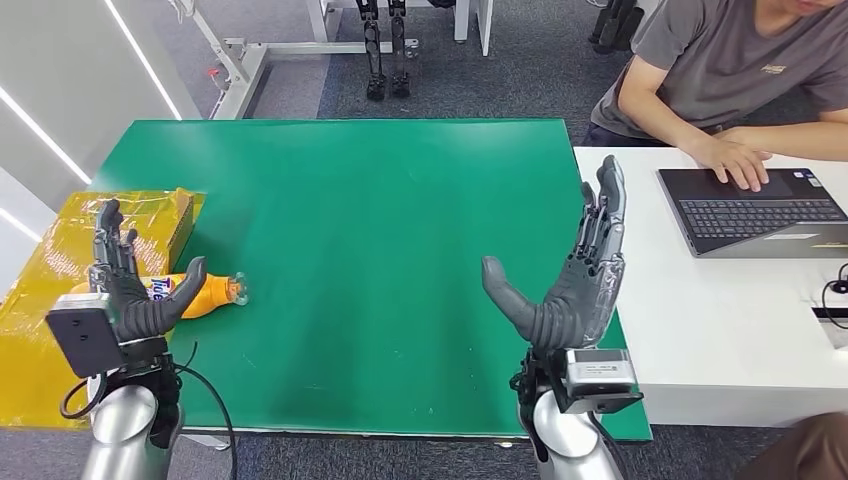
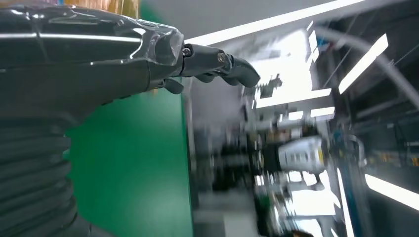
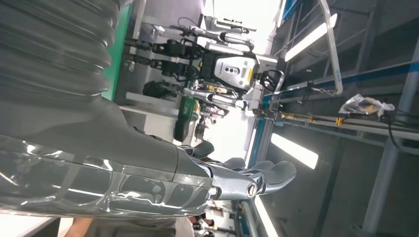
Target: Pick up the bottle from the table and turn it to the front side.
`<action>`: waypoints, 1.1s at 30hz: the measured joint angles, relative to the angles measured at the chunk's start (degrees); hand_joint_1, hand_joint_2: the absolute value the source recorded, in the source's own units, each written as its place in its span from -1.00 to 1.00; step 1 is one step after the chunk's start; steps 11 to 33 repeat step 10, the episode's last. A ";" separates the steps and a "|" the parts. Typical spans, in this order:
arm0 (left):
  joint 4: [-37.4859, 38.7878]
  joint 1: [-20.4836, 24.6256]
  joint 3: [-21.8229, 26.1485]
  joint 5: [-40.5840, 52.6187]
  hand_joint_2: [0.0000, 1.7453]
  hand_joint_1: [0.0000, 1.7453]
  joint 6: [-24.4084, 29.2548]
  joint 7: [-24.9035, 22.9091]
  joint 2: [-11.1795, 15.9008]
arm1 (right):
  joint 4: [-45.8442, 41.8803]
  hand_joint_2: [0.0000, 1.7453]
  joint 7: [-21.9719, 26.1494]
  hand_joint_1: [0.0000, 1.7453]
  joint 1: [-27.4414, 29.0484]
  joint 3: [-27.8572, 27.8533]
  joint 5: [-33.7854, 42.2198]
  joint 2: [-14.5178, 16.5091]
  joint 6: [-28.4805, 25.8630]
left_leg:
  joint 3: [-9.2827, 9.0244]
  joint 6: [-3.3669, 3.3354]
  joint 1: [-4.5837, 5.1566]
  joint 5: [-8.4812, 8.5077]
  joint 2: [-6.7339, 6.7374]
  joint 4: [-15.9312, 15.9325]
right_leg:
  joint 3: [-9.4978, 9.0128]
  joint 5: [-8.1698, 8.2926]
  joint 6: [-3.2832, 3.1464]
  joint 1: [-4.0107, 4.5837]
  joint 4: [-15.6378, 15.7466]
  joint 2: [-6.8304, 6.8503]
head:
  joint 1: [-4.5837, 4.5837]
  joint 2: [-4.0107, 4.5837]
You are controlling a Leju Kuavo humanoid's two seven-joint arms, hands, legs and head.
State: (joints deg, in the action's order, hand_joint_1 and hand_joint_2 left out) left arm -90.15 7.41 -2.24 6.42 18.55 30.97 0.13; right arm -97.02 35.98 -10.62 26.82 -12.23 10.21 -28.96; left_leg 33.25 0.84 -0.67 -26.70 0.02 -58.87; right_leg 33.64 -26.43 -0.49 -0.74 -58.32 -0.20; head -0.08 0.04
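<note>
Orange bottle (image 1: 205,293) lies on its side near the left edge of the green desk (image 1: 370,250), its clear cap end pointing toward the desk's middle and its other end just beside a yellow wrapped box (image 1: 140,225). A white label with blue lettering shows on the side facing up (most of it is covered by the hand in front). The left hand (image 1: 125,285) is raised above the bottle, palm turned inward, fingers spread upward and thumb stretched out over the bottle's body; it holds nothing, and whether the thumb touches the bottle I cannot tell. In the left wrist view that hand (image 2: 148,59) reaches out over the green surface with its dark fingertips (image 2: 237,69) apart from the palm. The right hand (image 1: 575,275) stands upright near the desk's right edge, well apart from the bottle, fingers straight and thumb splayed to the side, wide and empty. In the right wrist view this hand (image 3: 197,182) has its fingers extended. Beside the green desk stands a white desk (image 1: 700,320) with a laptop (image 1: 750,210), where a person (image 1: 720,70) in a grey shirt rests a hand on the keyboard.
</note>
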 joint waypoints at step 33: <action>-2.79 2.35 -3.83 -24.06 1.00 -1.00 -15.02 -1.81 -5.20 | 1.54 1.00 -0.16 -1.00 -0.37 0.85 1.23 0.00 0.04 | 0.02 0.00 0.00 0.00 0.00 -0.01 | 0.02 0.00 0.00 0.00 0.00 0.00 | -0.01 0.00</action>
